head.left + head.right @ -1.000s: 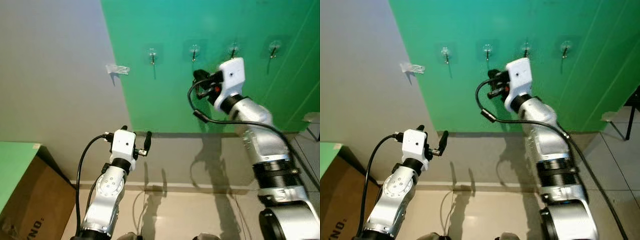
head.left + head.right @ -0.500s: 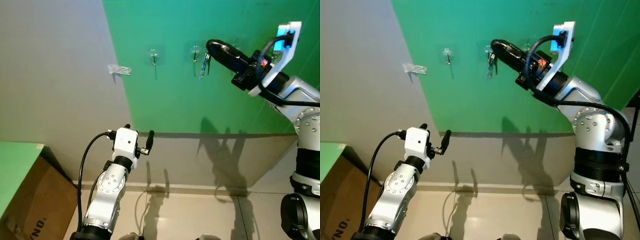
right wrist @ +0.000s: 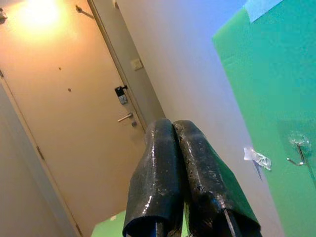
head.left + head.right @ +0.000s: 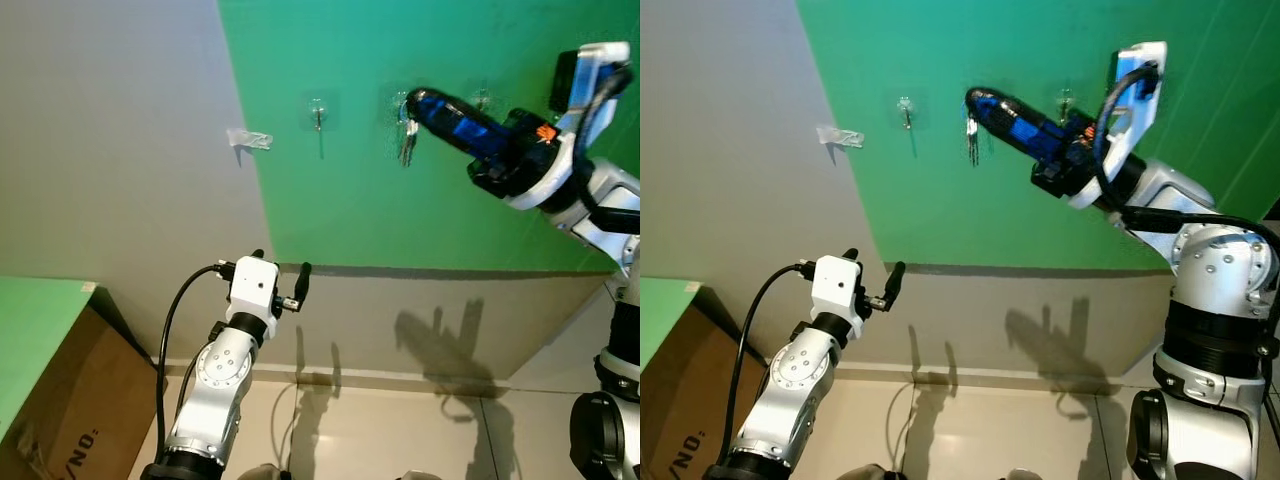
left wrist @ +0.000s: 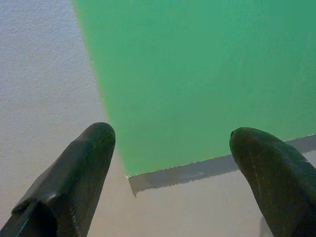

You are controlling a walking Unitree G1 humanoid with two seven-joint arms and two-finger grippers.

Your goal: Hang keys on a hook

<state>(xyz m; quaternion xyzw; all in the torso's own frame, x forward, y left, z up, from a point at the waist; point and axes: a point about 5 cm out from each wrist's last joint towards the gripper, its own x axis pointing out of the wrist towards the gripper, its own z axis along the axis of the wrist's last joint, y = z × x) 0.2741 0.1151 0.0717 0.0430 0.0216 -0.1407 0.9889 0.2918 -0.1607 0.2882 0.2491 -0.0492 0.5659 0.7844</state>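
Observation:
Several clear stick-on hooks run in a row along the green wall (image 4: 330, 200). My right gripper (image 4: 418, 100) reaches up to the second hook (image 4: 400, 103), fingers pressed together. A small bunch of keys (image 4: 406, 145) dangles just under its tip, right against that hook; whether the ring rests on the hook I cannot tell. In the right wrist view the two black fingers (image 3: 163, 177) touch each other, with the neighbouring hook (image 3: 297, 153) beyond them. My left gripper (image 4: 280, 268) is held low and open, pointing at the wall, well below the hooks.
A free hook (image 4: 318, 110) lies left of the keys and another (image 4: 481, 100) to their right. A scrap of clear tape (image 4: 248, 138) sticks to the grey wall. A cardboard box (image 4: 60, 420) stands at lower left under a green top (image 4: 30, 320).
My right arm swung up from in front of the wall and stretched out, carrying the dangling keys to the second hook. The camera shifted slightly. The left arm stayed put.

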